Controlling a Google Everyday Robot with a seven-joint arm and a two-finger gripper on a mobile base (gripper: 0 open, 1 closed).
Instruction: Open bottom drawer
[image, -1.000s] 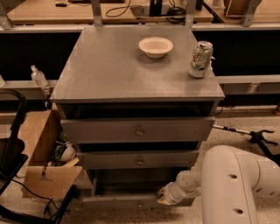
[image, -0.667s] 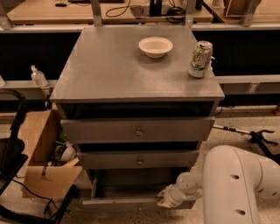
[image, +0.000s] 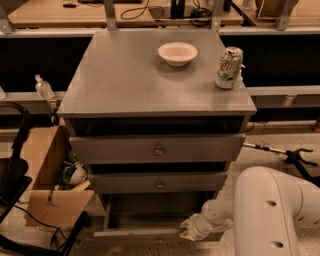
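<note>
Warm, dim light. Grey cabinet (image: 150, 85) mid-room, with a white bowl (image: 177, 53) and a drink can (image: 229, 68) on its top. Behind: long wooden desk (image: 50, 12) with cables, dark recess beneath. Floor (image: 270, 145) pale, speckled. Left: open cardboard box (image: 47, 170), clear bottle (image: 44, 88) on a ledge, black frame (image: 15, 165). Right: black-handled tool (image: 295, 156) lying on the floor. Gripper (image: 189, 231) low at the cabinet's foot.

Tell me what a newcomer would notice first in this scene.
The bulky white robot arm fills the lower right, its gripper at the front edge of the pulled-out bottom drawer. Next come the white bowl and the drink can standing on the grey cabinet's top.
</note>
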